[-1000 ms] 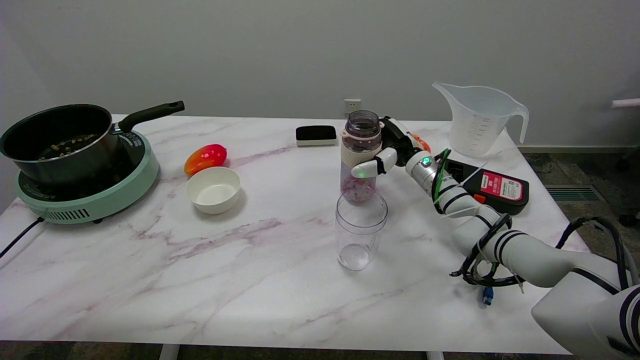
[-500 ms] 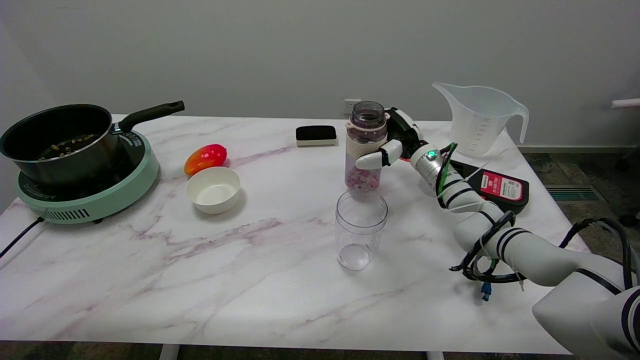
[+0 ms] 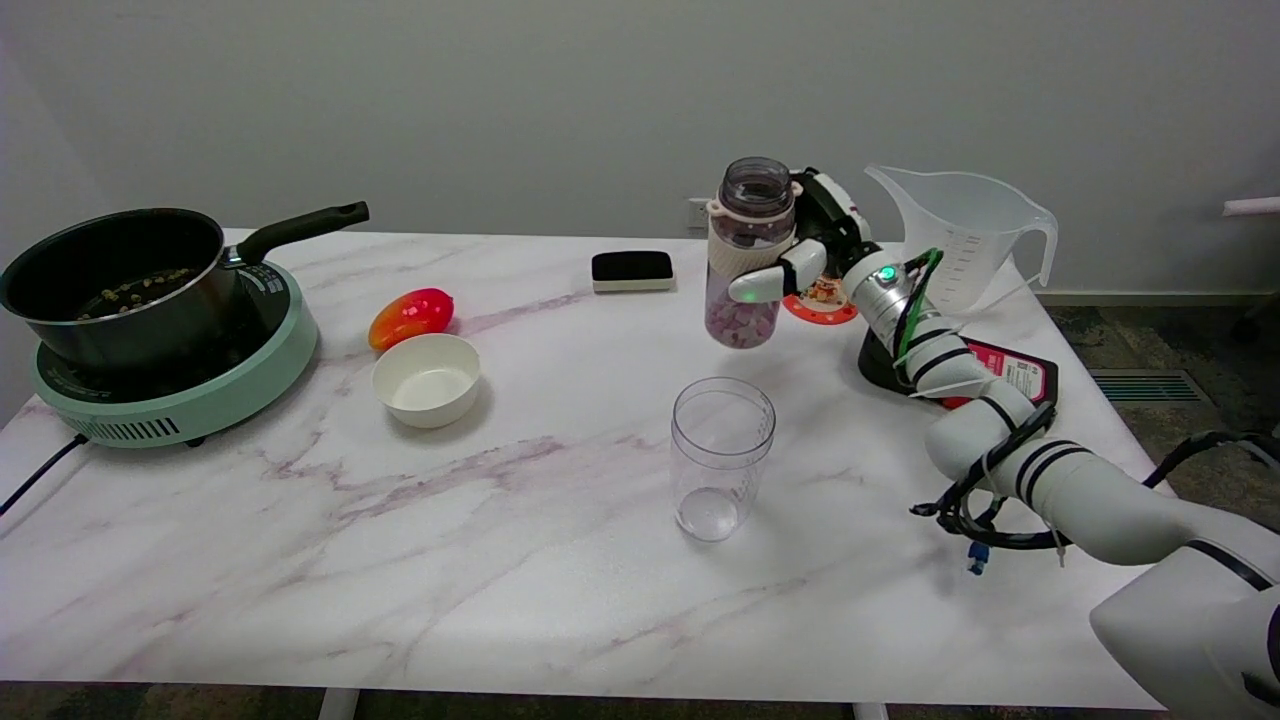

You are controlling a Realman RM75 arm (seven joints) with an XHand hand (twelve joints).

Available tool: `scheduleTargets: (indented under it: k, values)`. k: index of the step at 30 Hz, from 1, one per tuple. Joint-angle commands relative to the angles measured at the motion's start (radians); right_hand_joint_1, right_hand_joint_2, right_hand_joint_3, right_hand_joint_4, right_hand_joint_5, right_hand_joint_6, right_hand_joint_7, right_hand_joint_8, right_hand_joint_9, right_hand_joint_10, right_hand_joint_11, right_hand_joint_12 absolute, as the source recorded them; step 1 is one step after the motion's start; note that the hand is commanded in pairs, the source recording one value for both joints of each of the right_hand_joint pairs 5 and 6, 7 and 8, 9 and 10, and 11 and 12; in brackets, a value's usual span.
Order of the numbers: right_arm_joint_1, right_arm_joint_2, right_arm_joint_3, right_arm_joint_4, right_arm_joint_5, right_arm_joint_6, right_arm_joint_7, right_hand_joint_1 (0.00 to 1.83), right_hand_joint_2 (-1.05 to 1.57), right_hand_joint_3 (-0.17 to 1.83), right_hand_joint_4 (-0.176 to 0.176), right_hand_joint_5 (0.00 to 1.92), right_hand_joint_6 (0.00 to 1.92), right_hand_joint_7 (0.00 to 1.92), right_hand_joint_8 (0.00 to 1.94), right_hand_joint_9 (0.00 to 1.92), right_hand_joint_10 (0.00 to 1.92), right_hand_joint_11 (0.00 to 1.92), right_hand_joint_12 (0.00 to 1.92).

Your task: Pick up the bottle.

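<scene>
1. My right hand holds the bottle, fingers wrapped round its pale sleeve
2. The bottle hangs upright in the air, clear of the desk, above and just behind the clear cup
3. I judge the pick-up done: the bottle's base touches nothing
4. Nothing is left but keeping my grip firm

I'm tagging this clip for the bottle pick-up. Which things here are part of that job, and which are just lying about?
Part of the job:
bottle, held off the table
right hand, gripping it

Lying about:
clear cup
white bowl
pot on a green cooker
measuring jug
black eraser
red-orange fruit
</scene>
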Motion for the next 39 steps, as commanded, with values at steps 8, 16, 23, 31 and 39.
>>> scheduleTargets:
  k: [8,16,23,31,39]
  values:
    - [-0.248,0.101,0.318,0.514,-0.161,-0.218,-0.045,1.58,0.97,0.58,0.0,1.74,1.74,1.73,1.73,1.51,1.51,1.29,1.29]
    - [-0.353,0.1,0.443,0.726,-0.3,-0.352,-0.095,1.58,0.99,0.57,0.0,1.76,1.76,1.74,1.74,1.51,1.51,1.3,1.3]
    - [-0.448,0.091,0.522,0.921,-0.444,-0.513,-0.132,1.58,1.0,0.55,0.0,1.75,1.75,1.75,1.75,1.52,1.52,1.3,1.3]
    - [-0.542,0.071,0.551,1.121,-0.557,-0.675,-0.14,1.59,1.0,0.54,0.0,1.75,1.75,1.75,1.75,1.51,1.51,1.3,1.3]
    - [-0.583,0.055,0.543,1.202,-0.631,-0.754,-0.128,1.58,1.01,0.55,0.0,1.78,1.78,1.76,1.76,1.52,1.52,1.3,1.3]
